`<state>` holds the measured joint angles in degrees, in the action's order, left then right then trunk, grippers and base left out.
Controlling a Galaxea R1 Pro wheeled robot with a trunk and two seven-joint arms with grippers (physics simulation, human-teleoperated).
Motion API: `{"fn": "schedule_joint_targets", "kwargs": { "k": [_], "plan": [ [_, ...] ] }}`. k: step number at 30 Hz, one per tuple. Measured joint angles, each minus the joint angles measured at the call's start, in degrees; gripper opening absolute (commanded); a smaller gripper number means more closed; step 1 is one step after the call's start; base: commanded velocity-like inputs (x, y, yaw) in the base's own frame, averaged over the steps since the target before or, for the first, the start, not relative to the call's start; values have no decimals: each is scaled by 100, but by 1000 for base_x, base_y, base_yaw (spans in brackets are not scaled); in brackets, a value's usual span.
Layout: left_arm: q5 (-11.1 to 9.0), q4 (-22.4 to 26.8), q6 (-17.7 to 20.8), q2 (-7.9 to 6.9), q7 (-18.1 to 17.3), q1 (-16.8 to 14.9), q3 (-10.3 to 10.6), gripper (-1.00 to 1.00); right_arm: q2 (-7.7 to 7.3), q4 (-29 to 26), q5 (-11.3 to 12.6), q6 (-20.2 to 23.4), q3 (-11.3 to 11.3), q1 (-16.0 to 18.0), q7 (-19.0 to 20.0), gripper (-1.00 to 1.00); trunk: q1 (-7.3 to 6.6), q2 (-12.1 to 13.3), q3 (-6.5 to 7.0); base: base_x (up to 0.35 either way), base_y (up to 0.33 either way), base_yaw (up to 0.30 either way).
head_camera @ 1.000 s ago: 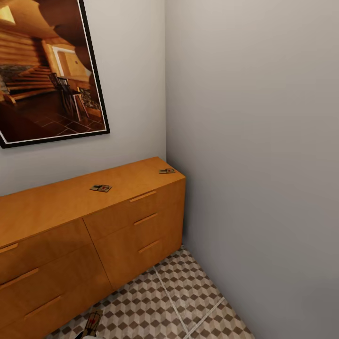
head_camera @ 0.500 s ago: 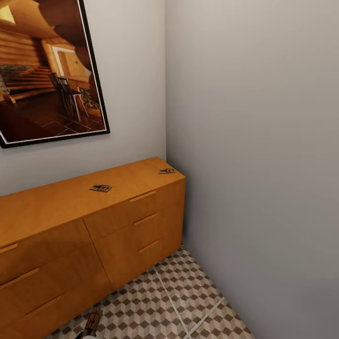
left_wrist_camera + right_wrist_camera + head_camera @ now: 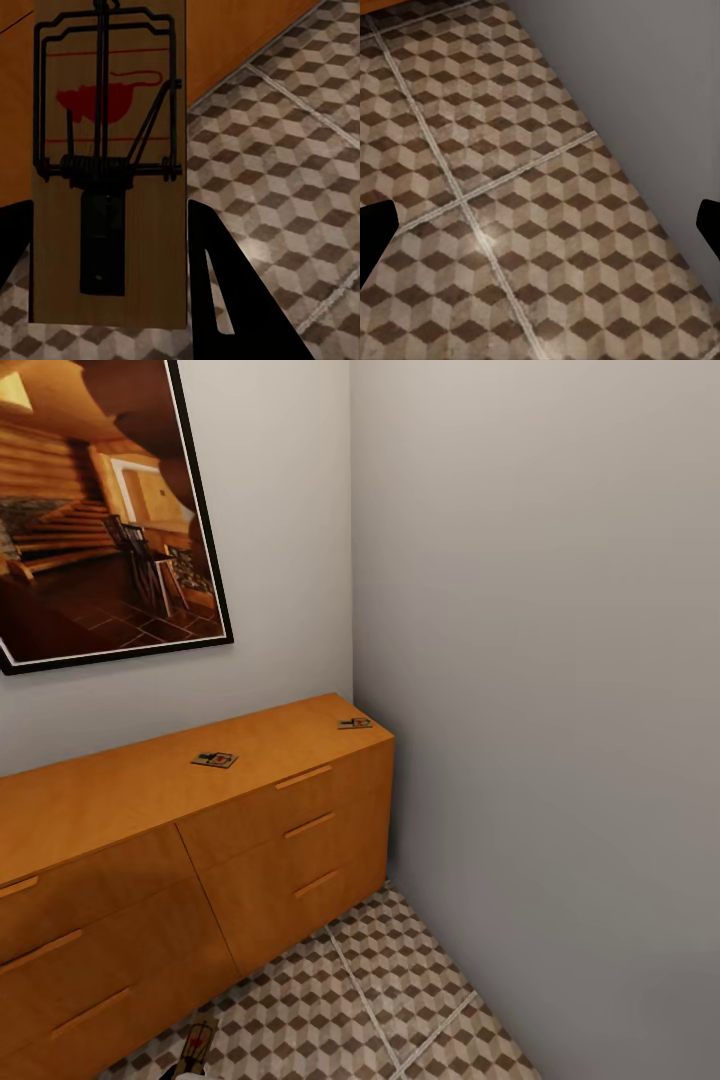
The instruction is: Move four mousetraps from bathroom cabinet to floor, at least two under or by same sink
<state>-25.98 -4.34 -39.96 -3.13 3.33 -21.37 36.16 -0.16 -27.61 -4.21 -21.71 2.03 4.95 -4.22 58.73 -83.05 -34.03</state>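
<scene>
Nothing is moving since a second ago: I am keeping my left tool (image 3: 112, 247) clamped on a flat wooden mousetrap (image 3: 109, 150), hovering over the cube-patterned bathroom floor (image 3: 400, 980). My right tool (image 3: 540, 225) is hanging apart, empty. Two mousetraps (image 3: 214, 760) are waiting on the smooth orange cabinet (image 3: 150, 840).

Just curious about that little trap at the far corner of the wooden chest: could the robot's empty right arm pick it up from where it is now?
Probably not yet. The right gripper hangs open over the floor, while that mousetrap lies up on the cabinet top by the wall; nothing blocks it.
</scene>
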Motion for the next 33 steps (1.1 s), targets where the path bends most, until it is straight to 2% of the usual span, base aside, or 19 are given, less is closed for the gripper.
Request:
{"fn": "schedule_joint_targets", "kwargs": {
  "k": [33],
  "plan": [
    [-1,0,0,1,-1,-3,0,-100,0,7,0,0,4,2,0,100,0,0,0,0,0,0]
  ]
}}
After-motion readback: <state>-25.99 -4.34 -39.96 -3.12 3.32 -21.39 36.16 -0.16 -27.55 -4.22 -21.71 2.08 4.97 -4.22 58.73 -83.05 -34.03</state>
